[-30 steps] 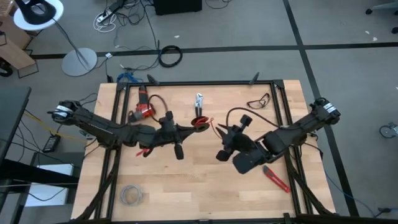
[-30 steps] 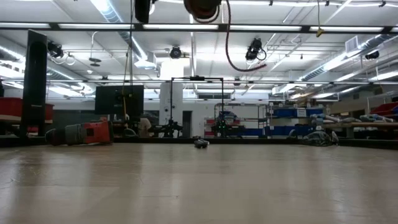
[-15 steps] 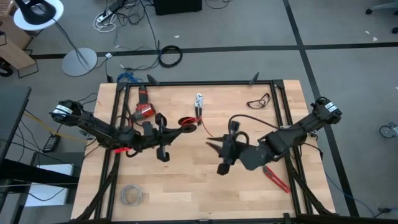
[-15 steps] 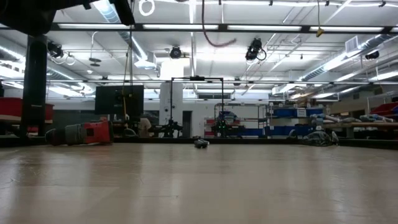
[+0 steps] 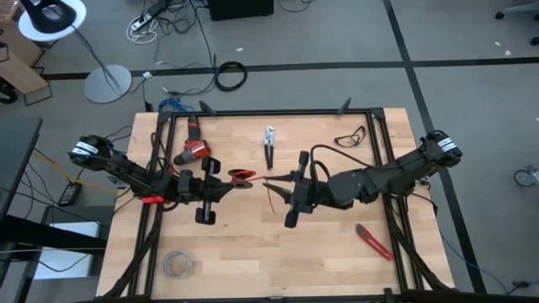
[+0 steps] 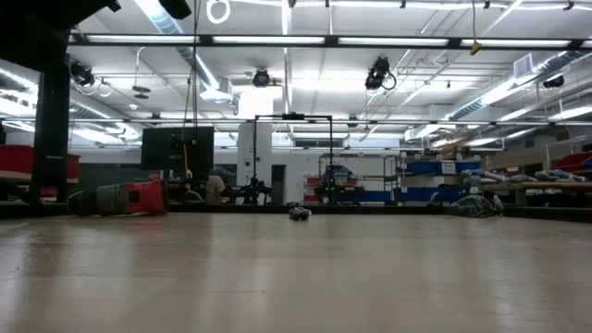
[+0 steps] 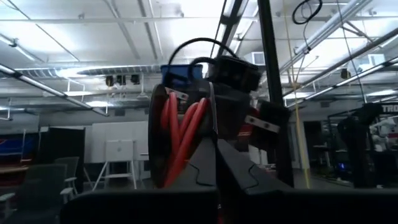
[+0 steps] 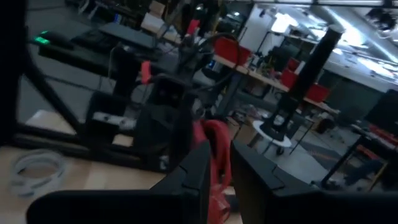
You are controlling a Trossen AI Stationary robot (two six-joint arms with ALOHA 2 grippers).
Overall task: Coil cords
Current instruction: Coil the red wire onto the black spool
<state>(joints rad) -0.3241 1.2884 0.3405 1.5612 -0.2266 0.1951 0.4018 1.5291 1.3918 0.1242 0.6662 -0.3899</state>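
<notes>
The cords are one thin red wire [image 5: 239, 175], wound on a small black spool and held in the air over the middle of the table between my two grippers. My left gripper [image 5: 226, 187] comes from the table's left and is shut on the spool. My right gripper [image 5: 267, 181] comes from the right and is part open around the red wire. A loose red end [image 5: 271, 199] droops below the right gripper. In the left wrist view the red strands [image 7: 180, 140] stand just past my fingers, and the right wrist view shows the red bunch [image 8: 216, 149] between that gripper's fingers. My left gripper pinches the spool's black rim between its two fingers. The fingers come from the table's left, slanting a little upward. The spool is lifted clear of the table. My right gripper has the red wire between its two part-open fingers, coming level from the table's right. The spool hangs clear of the table, and a slack tail [image 5: 271, 199] falls below the fingers.
On the table lie a red power tool [image 5: 192, 150] at far left, pliers [image 5: 269, 145] at far middle, a pair of black-framed glasses [image 5: 351, 135] at far right, a red-handled cutter [image 5: 375, 242] at near right and a pale grey wire bundle [image 5: 178, 264] at near left.
The left gripper alone has carried the spool toward the table's left edge, staying shut on it. The left gripper has drawn back and tipped its fingers upward. The right gripper has followed leftward, risen a little and swung to level. The spool stays clear of the table.
</notes>
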